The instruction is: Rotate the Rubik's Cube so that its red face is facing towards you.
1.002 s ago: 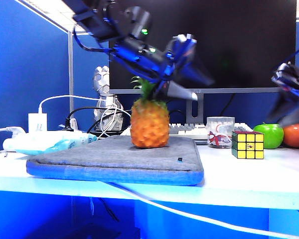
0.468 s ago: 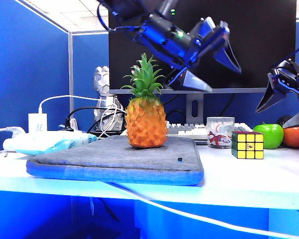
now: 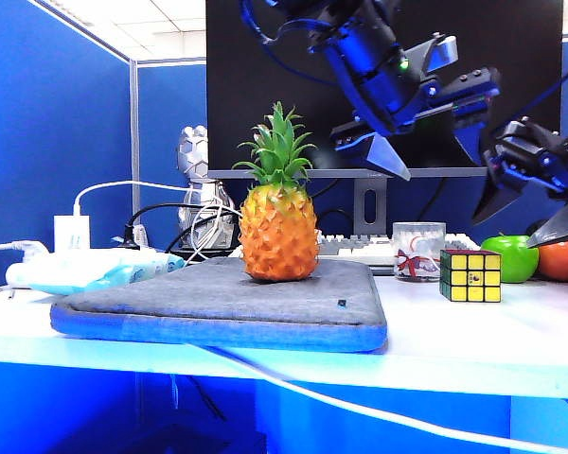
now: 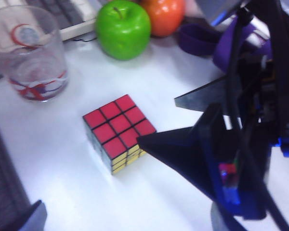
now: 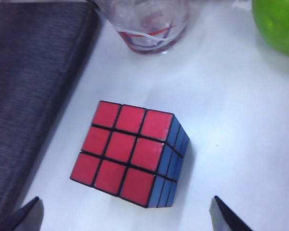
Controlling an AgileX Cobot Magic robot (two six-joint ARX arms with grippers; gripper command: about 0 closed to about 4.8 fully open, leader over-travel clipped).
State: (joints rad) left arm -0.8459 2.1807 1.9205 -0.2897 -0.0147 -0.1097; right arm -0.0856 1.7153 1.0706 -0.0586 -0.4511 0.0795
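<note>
The Rubik's Cube (image 3: 470, 275) stands on the white table at the right, its yellow side toward the exterior camera. Its red face (image 5: 123, 151) points up, also plain in the left wrist view (image 4: 116, 126); a blue side shows in the right wrist view. My left gripper (image 3: 443, 156) hangs open high above and a little left of the cube, holding nothing. My right gripper (image 3: 506, 232) is open too, above and just right of the cube, and its dark fingers (image 4: 183, 151) cross the left wrist view beside the cube. Neither gripper touches it.
A pineapple (image 3: 277, 227) stands on a grey pad (image 3: 218, 307) left of the cube. A glass (image 3: 418, 251) stands just behind the cube. Farther right are a green apple (image 3: 511, 255) and an orange fruit (image 3: 563, 255). A keyboard (image 3: 360, 248) and monitor are behind.
My left gripper has left the pineapple's crown, swung right toward the cube's side and opened wide. My right gripper has opened and shifted slightly left. The cube has not moved.
</note>
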